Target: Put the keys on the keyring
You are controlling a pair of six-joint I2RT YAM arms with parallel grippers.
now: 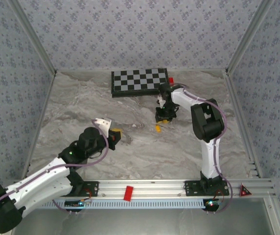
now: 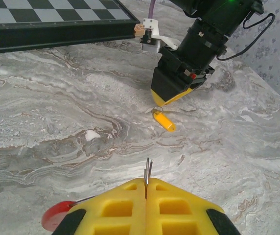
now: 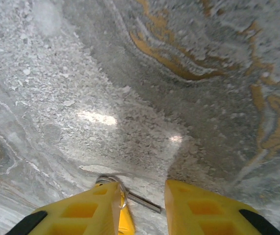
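keyring (image 2: 163, 120): tiny yellow-orange piece, small wire loop at its far end, lying flat and slanted on the marble table (image 2: 57, 122), loose, nothing gripping it

keys (image 2: 148, 170): thin grey metal seen edge-on, standing upright, pinched between the closed fingers of the left gripper (image 2: 146, 185); the red head of one hangs low left, blurred

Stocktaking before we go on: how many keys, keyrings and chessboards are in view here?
Key: at least 2
Keyring: 1
Chessboard: 1
Total: at least 4
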